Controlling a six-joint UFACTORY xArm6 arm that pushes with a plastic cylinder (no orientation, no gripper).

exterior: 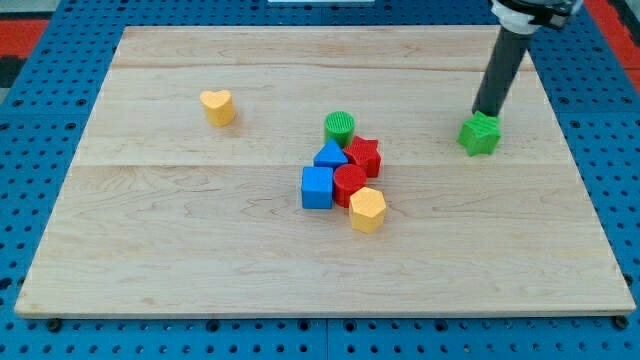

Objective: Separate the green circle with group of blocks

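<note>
The rod has no claw; my tip sits at the green star's twelve o'clock, three o'clock of the green circle; pushing could drag the red star along

Green circle against blue triangle and red star; top side open.

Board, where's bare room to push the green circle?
Bare wood lies above the green circle, and left toward the yellow heart. Below, it's crowded: blue triangle, red star. My tip is by the green star.
</note>
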